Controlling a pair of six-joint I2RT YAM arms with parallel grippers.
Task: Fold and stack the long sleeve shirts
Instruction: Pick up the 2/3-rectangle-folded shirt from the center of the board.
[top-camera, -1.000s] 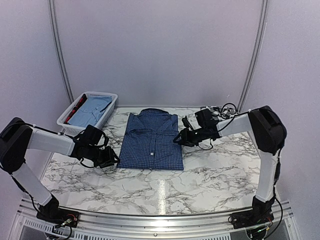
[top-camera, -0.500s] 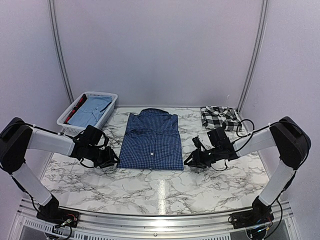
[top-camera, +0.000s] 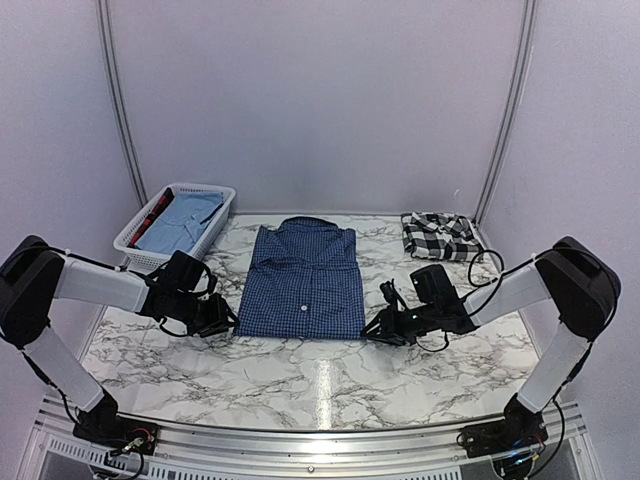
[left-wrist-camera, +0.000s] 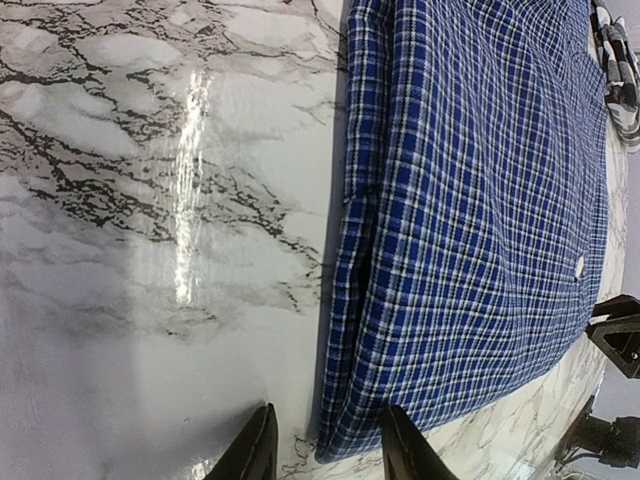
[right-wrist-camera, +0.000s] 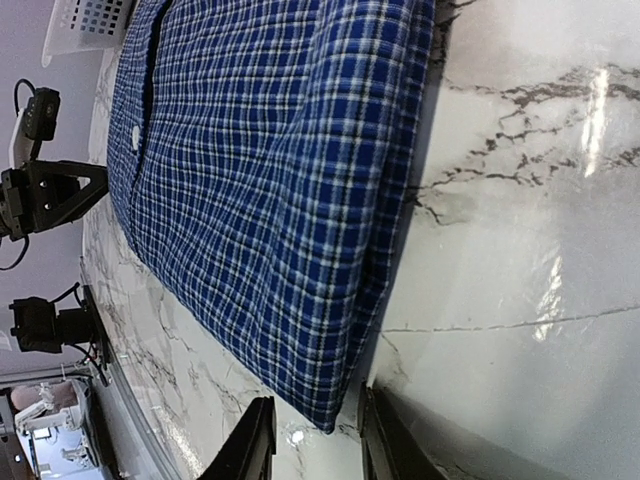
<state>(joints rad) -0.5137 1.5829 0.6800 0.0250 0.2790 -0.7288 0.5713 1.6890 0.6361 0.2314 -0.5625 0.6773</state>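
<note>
The dark blue checked shirt (top-camera: 304, 282) lies folded flat in the middle of the marble table, collar at the far end. The black-and-white plaid shirt (top-camera: 439, 235) lies folded at the back right. My left gripper (top-camera: 228, 322) is open at the blue shirt's near left corner (left-wrist-camera: 350, 440), which sits between its fingers. My right gripper (top-camera: 372, 330) is open at the near right corner (right-wrist-camera: 330, 410), which sits between its fingers. Neither gripper holds cloth.
A white slatted basket (top-camera: 132, 247) at the back left holds a light blue garment and something red. The marble table (top-camera: 320, 385) runs to a metal rail at the near edge. Curtain walls close the back and sides.
My right arm has swung from the back right, near the plaid shirt, forward and down to the blue shirt's near right corner. The plaid shirt now shows. My left arm has not moved.
</note>
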